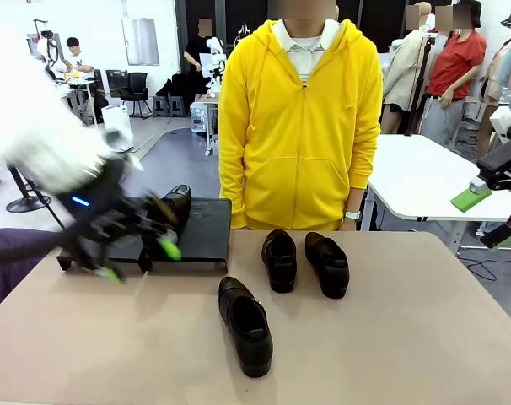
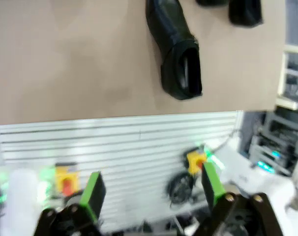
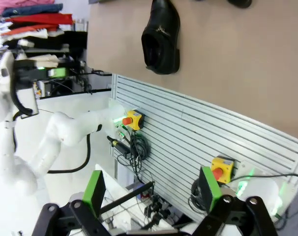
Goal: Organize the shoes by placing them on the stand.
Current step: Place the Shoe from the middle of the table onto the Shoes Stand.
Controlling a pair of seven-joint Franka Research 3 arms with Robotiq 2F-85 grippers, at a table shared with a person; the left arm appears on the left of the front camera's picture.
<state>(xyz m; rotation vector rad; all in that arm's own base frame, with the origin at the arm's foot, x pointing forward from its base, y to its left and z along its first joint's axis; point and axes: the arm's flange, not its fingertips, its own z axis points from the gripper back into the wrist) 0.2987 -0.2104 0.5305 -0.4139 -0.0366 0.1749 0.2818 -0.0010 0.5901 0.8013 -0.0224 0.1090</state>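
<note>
a tan table (image 1: 424, 337) seen from the robot's side, with a person in a yellow hoodie (image 1: 299, 126) standing at the far edge, arms down.

the stand (image 1: 207, 226), low and black, sits at the far left. one shoe on the stand (image 1: 176, 204) rests there, and the stand's right part is bare. its left part is hidden behind the blurred left arm.

the left gripper (image 1: 140, 260) hangs just in front of the stand's near edge. its wrist view shows the left gripper (image 2: 151, 189) with green pads spread wide and nothing between them.

three shoes lie on the table. the near shoe (image 1: 245, 325) is to the right of the left gripper and nearer the robot. its long axis runs near to far, heel and opening toward the near edge, toe pointing far and slightly left. the same shoe appears in the left wrist view (image 2: 176, 49) and the right wrist view (image 3: 161, 37).

a pair of shoes lies farther back: the left shoe of the pair (image 1: 279, 260) and the right shoe of the pair (image 1: 326, 264), side by side, apart.

the right gripper (image 1: 485, 219) hovers off the table's right edge, well apart from every shoe; its wrist view shows the right gripper (image 3: 151, 189) wide and empty.

the left arm looks better placed for the near shoe. bare table lies between them.
</note>
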